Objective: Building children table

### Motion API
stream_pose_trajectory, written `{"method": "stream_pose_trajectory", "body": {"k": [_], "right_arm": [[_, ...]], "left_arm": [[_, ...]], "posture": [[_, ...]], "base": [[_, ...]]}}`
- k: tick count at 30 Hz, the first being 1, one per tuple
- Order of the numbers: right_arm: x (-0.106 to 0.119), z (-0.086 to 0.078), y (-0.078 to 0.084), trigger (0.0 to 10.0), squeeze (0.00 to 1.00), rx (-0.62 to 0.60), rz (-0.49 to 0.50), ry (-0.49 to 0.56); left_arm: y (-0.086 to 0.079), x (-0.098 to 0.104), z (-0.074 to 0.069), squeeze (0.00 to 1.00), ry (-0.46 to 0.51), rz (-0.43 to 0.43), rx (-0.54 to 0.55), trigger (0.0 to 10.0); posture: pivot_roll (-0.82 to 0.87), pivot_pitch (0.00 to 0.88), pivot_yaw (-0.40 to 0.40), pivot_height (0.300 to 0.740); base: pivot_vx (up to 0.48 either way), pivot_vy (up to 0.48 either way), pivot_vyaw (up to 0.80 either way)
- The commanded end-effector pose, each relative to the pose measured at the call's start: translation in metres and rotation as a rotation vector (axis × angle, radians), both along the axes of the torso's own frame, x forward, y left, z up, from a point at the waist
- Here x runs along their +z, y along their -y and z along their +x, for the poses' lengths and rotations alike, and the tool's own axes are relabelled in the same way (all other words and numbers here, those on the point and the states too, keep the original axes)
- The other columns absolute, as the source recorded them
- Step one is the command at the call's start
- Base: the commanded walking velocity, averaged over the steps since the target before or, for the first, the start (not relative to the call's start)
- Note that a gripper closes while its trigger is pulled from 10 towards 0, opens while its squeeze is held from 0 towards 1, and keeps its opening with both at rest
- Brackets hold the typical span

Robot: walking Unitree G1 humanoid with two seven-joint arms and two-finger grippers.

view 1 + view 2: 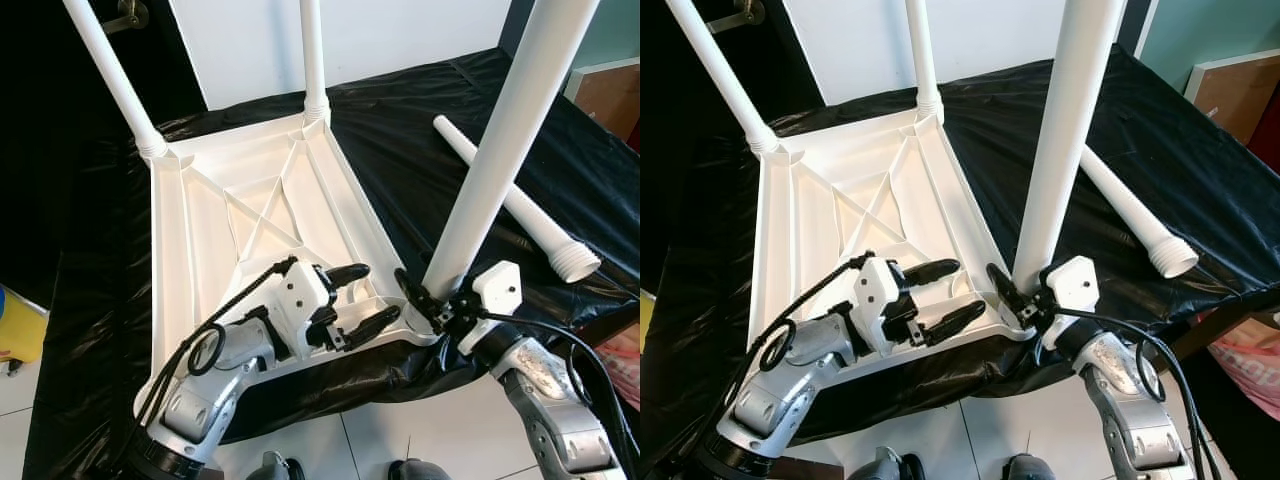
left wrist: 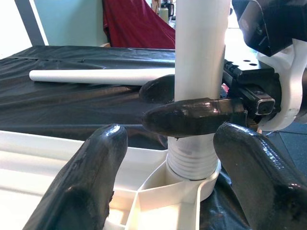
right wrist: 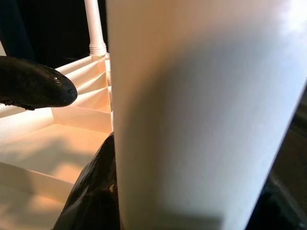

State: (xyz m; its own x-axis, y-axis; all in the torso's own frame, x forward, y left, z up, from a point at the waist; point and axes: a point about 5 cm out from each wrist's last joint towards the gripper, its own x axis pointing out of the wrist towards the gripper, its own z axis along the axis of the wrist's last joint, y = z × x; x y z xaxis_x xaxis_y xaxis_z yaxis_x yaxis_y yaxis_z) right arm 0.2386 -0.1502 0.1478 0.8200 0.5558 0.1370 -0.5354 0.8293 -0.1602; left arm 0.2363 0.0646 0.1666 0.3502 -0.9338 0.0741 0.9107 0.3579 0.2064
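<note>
The right end effector (image 1: 428, 300) grips the leg (image 1: 500, 150) near its threaded base, holding it upright in the corner socket of the upturned tabletop (image 1: 200, 240). Just beside it, the left end effector (image 1: 362, 296) hovers wide open above the tabletop; a spare leg (image 1: 510, 195) lies beyond on the surface (image 1: 400, 120).

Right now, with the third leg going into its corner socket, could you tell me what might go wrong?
1. The right gripper is shut on the leg low down, near its threaded end; if the long upper part leans, it could cross-thread in the corner socket.
2. The left gripper is open over the upturned table top, not clamping it; the top could turn or slide on the black cover.
3. The spare leg lies loose behind and could roll away.
</note>
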Motion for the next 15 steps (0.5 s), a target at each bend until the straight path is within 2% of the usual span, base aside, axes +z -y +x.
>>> {"method": "stream_pose_trajectory", "body": {"k": [1, 5, 15], "right_arm": [[-0.017, -0.001, 0.001, 10.0, 0.00, -0.003, -0.026, -0.083], [-0.020, -0.006, -0.003, 10.0, 0.00, -0.026, -0.057, -0.042], [-0.028, -0.012, -0.003, 10.0, 0.00, -0.032, -0.101, -0.051]], "left_arm": [[-0.002, 0.001, -0.001, 0.00, 0.009, 0.011, -0.004, 10.0], [-0.002, 0.001, -0.001, 0.00, 0.012, 0.009, 0.001, 10.0], [-0.003, 0.001, -0.001, 0.00, 0.009, 0.007, 0.004, 10.0]], "posture": [[-0.07, 0.105, 0.065, 0.740], [-0.07, 0.105, 0.060, 0.740], [-0.07, 0.116, 0.067, 0.740]], "base": [[0.000, 0.000, 0.00], [0.000, 0.000, 0.00], [0.000, 0.000, 0.00]]}}
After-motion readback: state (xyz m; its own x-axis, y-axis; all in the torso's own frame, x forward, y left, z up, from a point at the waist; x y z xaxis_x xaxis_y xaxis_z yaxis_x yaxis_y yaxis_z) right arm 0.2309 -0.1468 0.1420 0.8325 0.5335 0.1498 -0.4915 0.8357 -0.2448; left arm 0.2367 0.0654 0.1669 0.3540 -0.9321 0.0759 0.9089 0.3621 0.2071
